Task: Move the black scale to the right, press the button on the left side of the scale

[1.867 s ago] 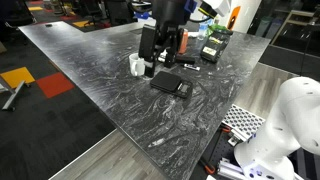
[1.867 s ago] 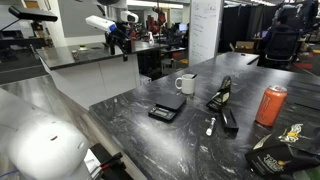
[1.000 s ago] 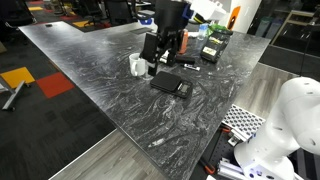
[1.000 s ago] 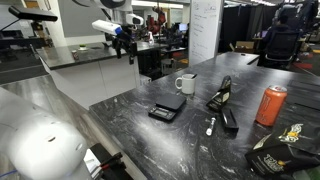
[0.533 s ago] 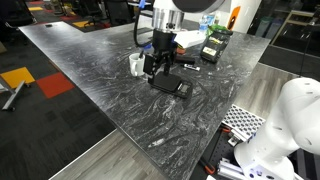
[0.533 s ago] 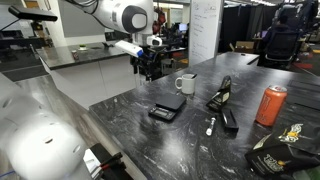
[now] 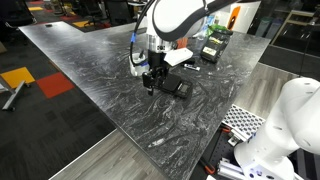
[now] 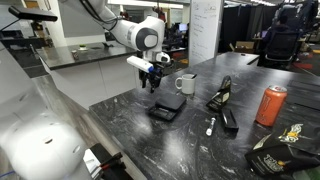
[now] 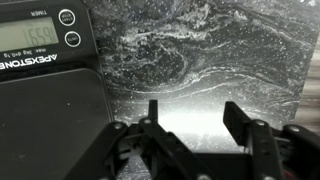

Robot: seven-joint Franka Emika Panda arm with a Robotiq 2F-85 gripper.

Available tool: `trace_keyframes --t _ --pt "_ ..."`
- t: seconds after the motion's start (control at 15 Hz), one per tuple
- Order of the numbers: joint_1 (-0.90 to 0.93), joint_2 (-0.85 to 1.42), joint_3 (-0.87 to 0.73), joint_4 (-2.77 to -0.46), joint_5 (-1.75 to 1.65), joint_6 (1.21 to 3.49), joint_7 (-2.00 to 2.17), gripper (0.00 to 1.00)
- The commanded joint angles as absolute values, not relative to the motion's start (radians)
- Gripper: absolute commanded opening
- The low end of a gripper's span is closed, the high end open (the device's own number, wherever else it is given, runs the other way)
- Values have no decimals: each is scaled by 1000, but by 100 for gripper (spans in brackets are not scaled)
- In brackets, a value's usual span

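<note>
On the grey marbled desk (image 7: 95,95) in an exterior view, the scale (image 7: 172,87) lies flat near the middle, a thin black slab. The gripper (image 7: 152,82) hangs at the scale's end nearest the white cup (image 7: 137,64). Bare desk runs from the scale to the near edge. A black bag (image 7: 215,42) with green markings sits well behind.

In an exterior view, the scale (image 8: 167,107) shows a dark square plate. The cup (image 8: 186,84) stands near it and a can (image 8: 271,105) well apart, with the gripper (image 8: 153,82) beside the scale's end.

Wrist view: the scale (image 9: 40,70) fills the upper left, with a display and two round buttons (image 9: 67,39). The gripper (image 9: 195,112) is beside its edge, jaws spread wide over bare desk.
</note>
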State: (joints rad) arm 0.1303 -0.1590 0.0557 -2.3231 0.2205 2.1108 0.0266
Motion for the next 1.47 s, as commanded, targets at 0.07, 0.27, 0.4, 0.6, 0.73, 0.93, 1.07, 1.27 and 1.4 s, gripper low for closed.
trace_keyframes --t 0.07,0.27,0.4,0.6,0.73,0.93,1.07,1.27,1.4 --pt "101 -83 48 -2304 227 2184 -9 30" --pt "81 -67 35 -2302 214 2228 7 8" --pt "65 -56 28 -2304 182 2246 23 0" --pt "41 -39 18 -2305 111 2264 58 0" --pt "29 -30 13 -2309 69 2269 89 0" --pt "16 -26 5 -2316 6 2274 147 0" --pt "9 -31 1 -2321 -39 2275 194 0" --pt "-3 -39 -6 -2325 -104 2268 256 0" --pt "-5 -43 -10 -2326 -111 2262 267 0"
